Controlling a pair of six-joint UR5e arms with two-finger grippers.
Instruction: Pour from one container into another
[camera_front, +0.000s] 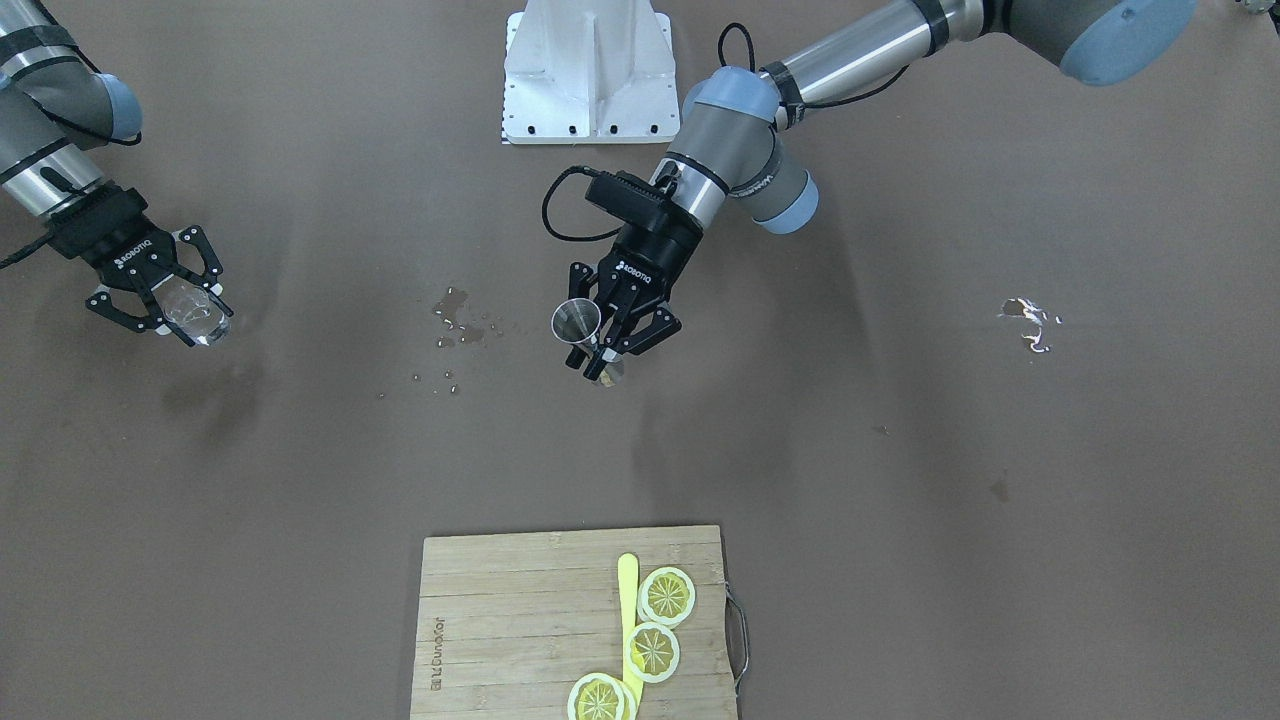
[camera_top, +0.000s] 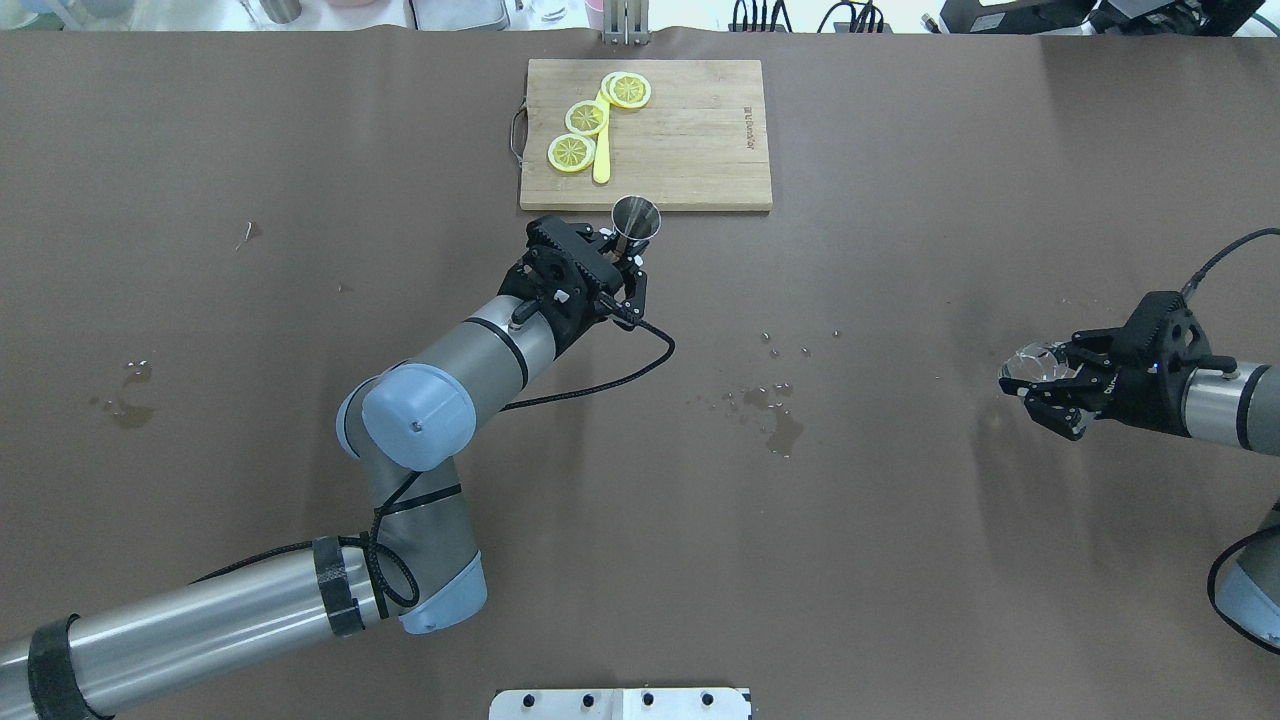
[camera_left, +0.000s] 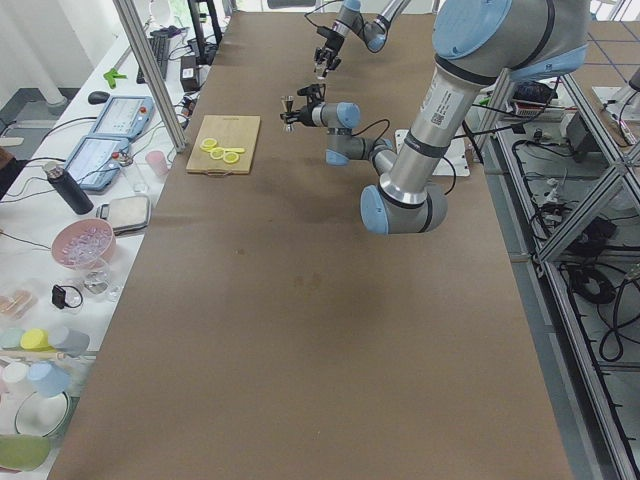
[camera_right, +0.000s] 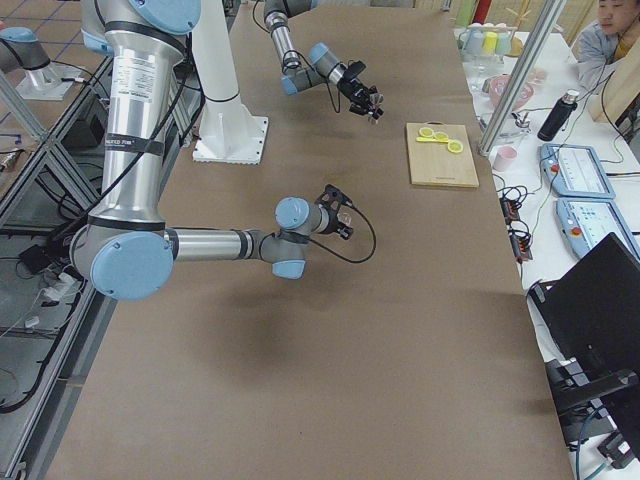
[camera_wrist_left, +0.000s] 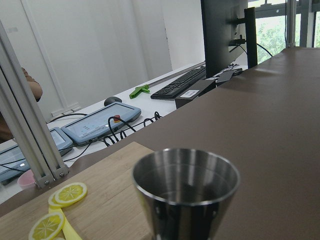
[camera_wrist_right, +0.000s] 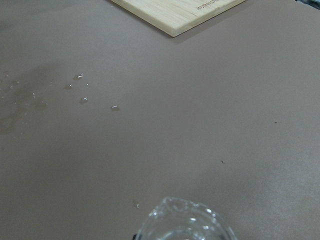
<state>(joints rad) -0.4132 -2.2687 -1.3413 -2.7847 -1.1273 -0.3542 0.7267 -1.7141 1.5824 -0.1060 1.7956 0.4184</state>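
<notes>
The steel jigger (camera_top: 636, 217) stands upright above the table, just in front of the cutting board, with my left gripper (camera_top: 625, 262) shut on its waist. The front-facing view shows the jigger (camera_front: 577, 322) in my left gripper (camera_front: 600, 358), and its round rim (camera_wrist_left: 186, 181) shows in the lower middle of the left wrist view. Far off on the robot's right side, my right gripper (camera_top: 1035, 388) is shut on the clear glass tumbler (camera_top: 1038, 362), held a little above the table. From the front, the tumbler (camera_front: 197, 308) glints in my right gripper (camera_front: 198, 322). Only the glass top (camera_wrist_right: 182, 222) shows in the right wrist view.
A wooden cutting board (camera_top: 690, 140) at the far edge carries lemon slices (camera_top: 586, 118) and a yellow tool (camera_top: 602, 150). Water drops and a wet patch (camera_top: 778, 420) lie between the arms. More spills (camera_top: 125, 395) are on the left. The robot's white base (camera_front: 590, 75) is behind.
</notes>
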